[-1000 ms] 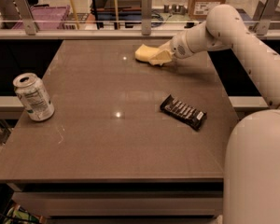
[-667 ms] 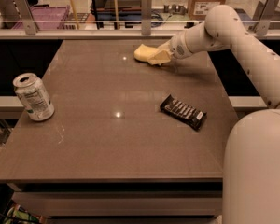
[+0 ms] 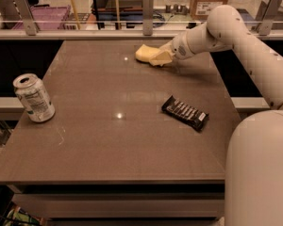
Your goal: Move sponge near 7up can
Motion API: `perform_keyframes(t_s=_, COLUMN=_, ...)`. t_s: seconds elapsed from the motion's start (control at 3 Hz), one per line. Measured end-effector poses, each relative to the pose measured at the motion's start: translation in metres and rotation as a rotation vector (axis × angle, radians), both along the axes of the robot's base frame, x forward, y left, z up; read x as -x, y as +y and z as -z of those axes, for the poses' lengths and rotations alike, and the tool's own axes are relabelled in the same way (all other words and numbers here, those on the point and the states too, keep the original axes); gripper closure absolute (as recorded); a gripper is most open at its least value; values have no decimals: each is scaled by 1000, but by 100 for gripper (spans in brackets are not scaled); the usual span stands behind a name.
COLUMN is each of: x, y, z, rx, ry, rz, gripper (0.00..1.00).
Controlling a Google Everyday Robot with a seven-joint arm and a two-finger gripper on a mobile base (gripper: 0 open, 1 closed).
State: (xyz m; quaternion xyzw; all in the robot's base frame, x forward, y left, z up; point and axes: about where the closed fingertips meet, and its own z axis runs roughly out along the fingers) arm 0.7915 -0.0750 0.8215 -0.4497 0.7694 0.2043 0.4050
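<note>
The pale yellow sponge [image 3: 143, 52] lies on the brown table [image 3: 108, 149] at its far edge, a little right of centre. My gripper [image 3: 157, 58] is at the sponge's right end, touching it, low over the table, with the white arm reaching in from the right. The 7up can [image 3: 34, 98], silver-white with green print, stands upright near the table's left edge, far from the sponge.
A flat black snack wrapper [image 3: 185, 112] lies right of the table's centre, between the sponge and the near edge. A glass rail with metal posts [image 3: 147, 12] runs behind the far edge. My white base [image 3: 259, 173] fills the lower right.
</note>
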Motion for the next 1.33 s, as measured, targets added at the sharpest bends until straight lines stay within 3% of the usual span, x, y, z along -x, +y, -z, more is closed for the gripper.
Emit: perform_keyframes(t_s=1.33, x=0, y=0, z=-1, rx=0, ry=0, rz=0, gripper=100)
